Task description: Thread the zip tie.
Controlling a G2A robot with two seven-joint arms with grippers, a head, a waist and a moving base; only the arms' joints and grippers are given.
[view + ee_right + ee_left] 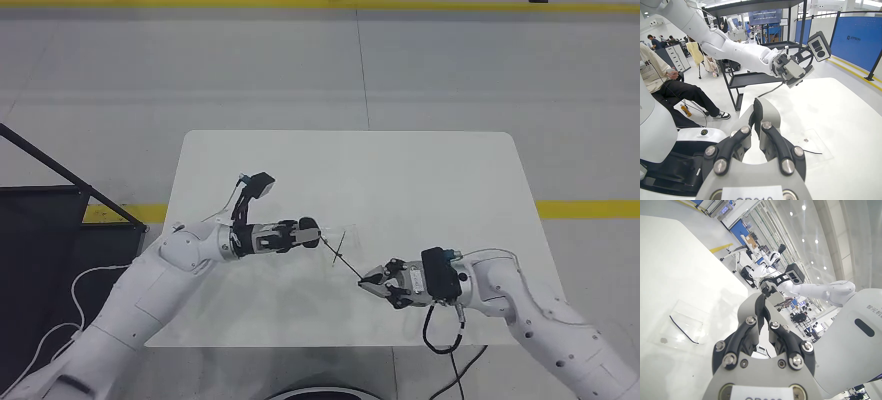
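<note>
A thin black zip tie (341,261) spans the gap between my two grippers, well above the white table (450,190). My left gripper (319,238) is shut on its far end and my right gripper (361,281) is shut on its near end. From the right wrist the zip tie (770,91) runs from my right gripper (755,100) up to the left gripper (788,81). From the left wrist, my left gripper (762,297) has its pads pressed together, with the right gripper (766,289) directly beyond it.
A clear plastic sheet (691,315) lies flat on the table under the grippers, with a second black zip tie (682,330) on it; the same tie (813,152) is seen from the right wrist. A black cart (753,79) stands beside the table.
</note>
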